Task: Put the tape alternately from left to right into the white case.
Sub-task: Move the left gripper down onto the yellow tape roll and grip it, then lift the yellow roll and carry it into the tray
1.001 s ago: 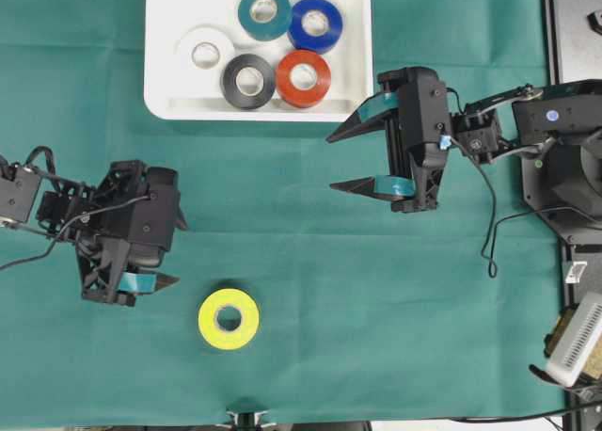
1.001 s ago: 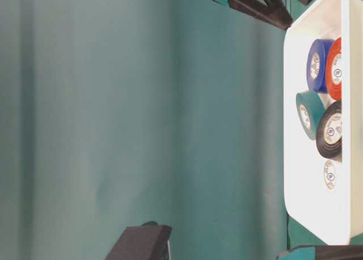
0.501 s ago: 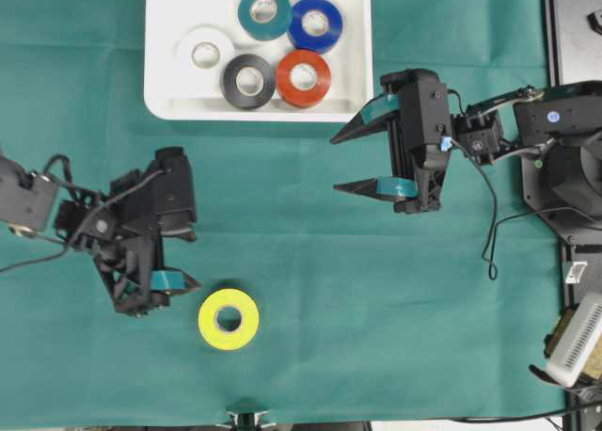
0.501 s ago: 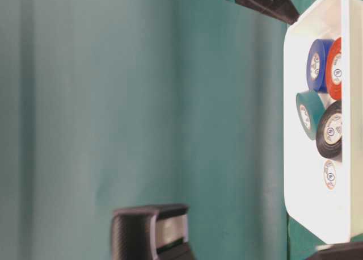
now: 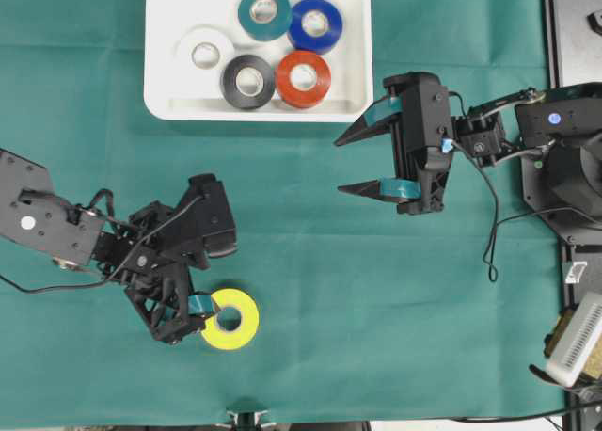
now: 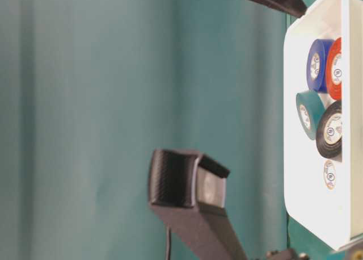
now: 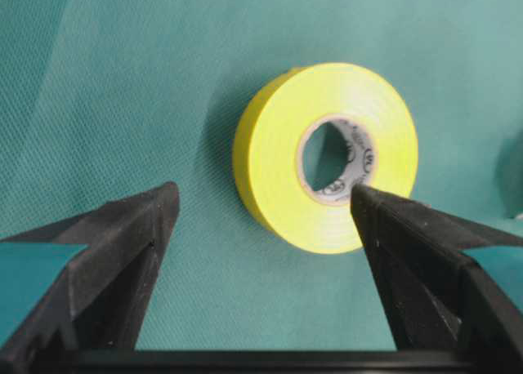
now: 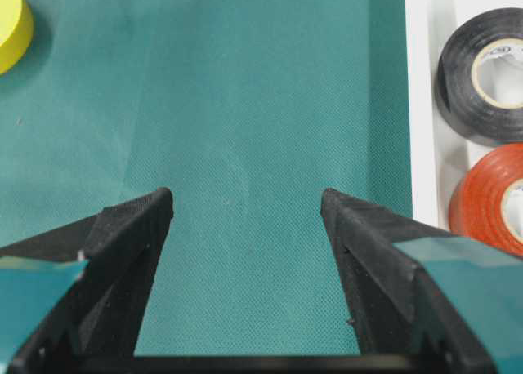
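One yellow tape (image 5: pixel 229 319) lies flat on the green cloth near the front edge. My left gripper (image 5: pixel 193 320) is open at its left side. In the left wrist view this roll (image 7: pixel 327 153) lies ahead and to the right of the gripper (image 7: pixel 263 193), and the right fingertip (image 7: pixel 368 207) overlaps its near rim. The white case (image 5: pixel 160 106) at the back holds the teal (image 5: pixel 264 12), blue (image 5: pixel 315 23), white (image 5: pixel 206 55), black (image 5: pixel 248 80) and red (image 5: pixel 303 78) rolls. My right gripper (image 5: pixel 340 166) hangs open and empty over bare cloth just right of the case's front corner.
Green cloth (image 5: pixel 310 280) covers the table. The right arm's black base (image 5: pixel 574 167), a loose cable (image 5: pixel 491 233) and a white device (image 5: pixel 576 342) sit along the right edge. In the table-level view the left arm (image 6: pixel 187 186) rises in the foreground before the case (image 6: pixel 295 101).
My left gripper has swung right and toward the front edge, turning until its fingers reach the yellow roll. The right gripper has drifted slightly right. Both stay open.
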`<state>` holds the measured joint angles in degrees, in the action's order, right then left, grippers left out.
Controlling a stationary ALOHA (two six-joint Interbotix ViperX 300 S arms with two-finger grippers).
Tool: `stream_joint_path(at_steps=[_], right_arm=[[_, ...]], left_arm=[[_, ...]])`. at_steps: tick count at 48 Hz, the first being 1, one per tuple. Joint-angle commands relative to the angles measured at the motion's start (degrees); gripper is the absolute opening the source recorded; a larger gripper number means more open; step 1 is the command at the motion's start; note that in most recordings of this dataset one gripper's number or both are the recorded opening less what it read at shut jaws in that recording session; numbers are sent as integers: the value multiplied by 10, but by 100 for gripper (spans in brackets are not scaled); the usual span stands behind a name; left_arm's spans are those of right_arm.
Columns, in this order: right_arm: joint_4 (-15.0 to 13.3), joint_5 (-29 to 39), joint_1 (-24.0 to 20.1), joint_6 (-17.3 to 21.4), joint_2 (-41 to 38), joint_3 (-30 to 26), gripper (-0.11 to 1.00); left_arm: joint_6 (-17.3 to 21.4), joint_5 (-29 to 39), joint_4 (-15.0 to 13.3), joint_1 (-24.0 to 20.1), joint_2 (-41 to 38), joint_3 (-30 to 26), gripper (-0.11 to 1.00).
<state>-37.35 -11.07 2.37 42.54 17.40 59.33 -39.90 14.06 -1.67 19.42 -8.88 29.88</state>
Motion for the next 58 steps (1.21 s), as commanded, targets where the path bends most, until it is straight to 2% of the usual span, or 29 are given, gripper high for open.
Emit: stream_joint_path(at_steps=[1, 7, 20, 41, 58], right_arm=[[-1, -5, -2, -1, 8, -2, 68], [-1, -5, -2, -1, 7, 0, 68], [-1, -5, -2, -1, 8, 0, 68], [-1, -5, -2, -1, 7, 0, 68], [-1, -5, -2, -1, 7, 0, 68]], left_arm=[[1, 13, 0, 1, -2, -27, 77], [1, 29, 0, 2, -19, -50, 77], [0, 110, 2, 2, -52, -91, 77], [0, 113, 2, 1, -89, -121, 77], [0, 117, 2, 0, -96, -122, 77]])
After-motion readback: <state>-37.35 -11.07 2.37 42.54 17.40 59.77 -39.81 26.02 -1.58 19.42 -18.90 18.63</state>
